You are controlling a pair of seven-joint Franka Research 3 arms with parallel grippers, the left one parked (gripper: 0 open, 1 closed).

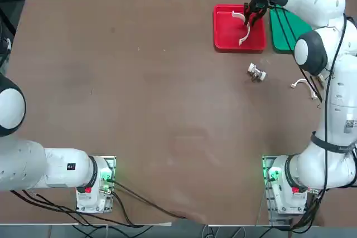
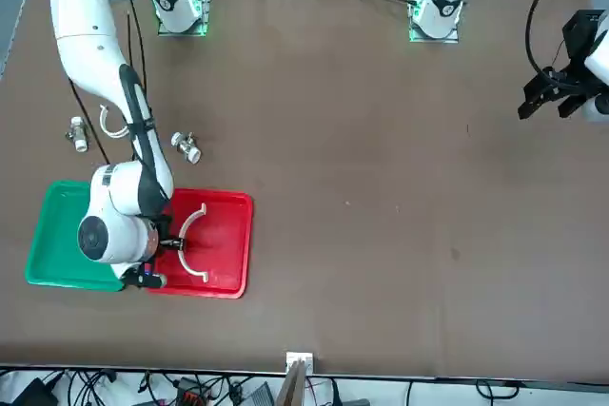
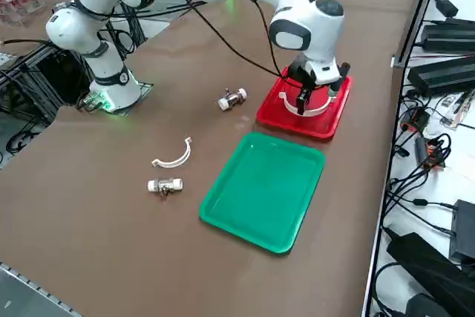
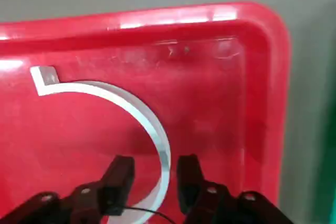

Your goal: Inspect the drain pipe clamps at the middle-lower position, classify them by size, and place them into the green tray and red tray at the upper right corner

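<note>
right gripper [image 4: 153,177]: low over the red tray; in the wrist view you see its two fingers parted a little, one on each side of the larger clamp's band, with a sliver of daylight at each pad. Read it as narrow and not gripping, or only just.
larger clamp [image 4: 131,109]: lies on the floor of the red tray [image 1: 226,33], its arc passing between the fingertips. Looks set down, though whether the pads touch it you cannot tell for sure.
smaller clamp [image 1: 303,85]: on the bare table beside the arm, well apart from both trays; one small fitting [image 1: 256,72] sits near the red tray and another fitting [image 3: 165,185] just beside this clamp.
green tray [image 3: 263,188]: nothing in it; just beside the red one.
step in hand: release of the first clamp, judged half done; second clamp not yet fetched.
risk 1: if you lift before the fingers spread wider, a pad may drag the thin band and flip it out over the low rim.
risk 2: the band is springy; a snagged end could flick it onto the table.
risk 3: when you go for the smaller clamp, the fitting beside it is easy to catch by mistake, so check the target.
</note>
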